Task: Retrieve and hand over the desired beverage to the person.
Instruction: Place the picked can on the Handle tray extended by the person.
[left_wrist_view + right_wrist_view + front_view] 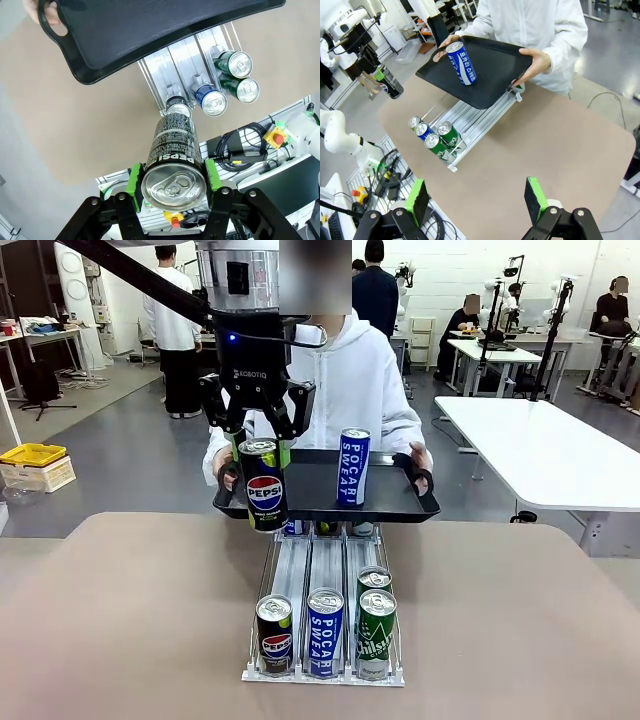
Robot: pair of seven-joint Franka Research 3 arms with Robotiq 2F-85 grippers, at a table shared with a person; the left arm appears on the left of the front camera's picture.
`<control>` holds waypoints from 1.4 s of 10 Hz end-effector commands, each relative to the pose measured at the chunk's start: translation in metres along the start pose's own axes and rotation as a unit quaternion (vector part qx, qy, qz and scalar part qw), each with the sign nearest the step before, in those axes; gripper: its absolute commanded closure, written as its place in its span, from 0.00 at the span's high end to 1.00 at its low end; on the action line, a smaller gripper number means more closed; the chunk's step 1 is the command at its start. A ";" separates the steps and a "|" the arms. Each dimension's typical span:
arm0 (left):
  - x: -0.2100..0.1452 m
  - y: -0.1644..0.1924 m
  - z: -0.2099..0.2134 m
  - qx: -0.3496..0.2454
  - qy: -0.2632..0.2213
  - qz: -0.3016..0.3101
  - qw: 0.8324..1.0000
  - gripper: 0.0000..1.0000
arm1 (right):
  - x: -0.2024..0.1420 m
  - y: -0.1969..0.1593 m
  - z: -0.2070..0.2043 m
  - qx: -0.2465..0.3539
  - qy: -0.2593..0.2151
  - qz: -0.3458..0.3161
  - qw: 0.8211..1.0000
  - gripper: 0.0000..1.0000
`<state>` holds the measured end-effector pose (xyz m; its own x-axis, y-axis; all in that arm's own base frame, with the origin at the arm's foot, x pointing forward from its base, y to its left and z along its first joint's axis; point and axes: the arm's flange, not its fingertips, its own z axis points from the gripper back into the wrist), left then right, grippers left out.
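Left gripper [262,452] clamped on a black Pepsi can [264,483], held upright in the air at the near left edge of a black tray [390,502]. The person [350,380] holds the tray by both handles above the far end of the can rack [322,640]. A Pocari Sweat can [352,466] stands on the tray. Right gripper [477,200]: fingers apart, empty, above the table [120,630].

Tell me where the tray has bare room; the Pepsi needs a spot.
The tray is bare left of the Pocari can and right of it up to the handle. The Pepsi, in the left gripper, hangs at its left edge.
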<state>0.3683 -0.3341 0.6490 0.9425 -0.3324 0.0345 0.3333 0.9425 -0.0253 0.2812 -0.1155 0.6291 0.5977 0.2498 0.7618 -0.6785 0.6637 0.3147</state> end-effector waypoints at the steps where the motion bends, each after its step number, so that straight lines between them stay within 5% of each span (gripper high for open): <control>1: 0.023 0.011 0.003 -0.027 0.008 -0.031 0.999 0.59 | 0.002 -0.002 -0.001 0.012 -0.011 0.005 1.000 1.00; 3: 0.055 0.025 0.006 0.010 -0.036 -0.014 0.999 0.59 | 0.002 -0.002 -0.001 0.012 -0.011 0.005 1.000 1.00; 14: 0.198 0.048 -0.041 0.054 -0.009 -0.037 0.998 0.59 | 0.002 -0.002 -0.001 0.012 -0.011 0.005 1.000 1.00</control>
<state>0.5554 -0.3492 0.5967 0.9253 -0.3715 0.0764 0.3666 0.9277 0.0714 0.2812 -0.1155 0.6290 0.5981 0.2502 0.7614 -0.6785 0.6636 0.3149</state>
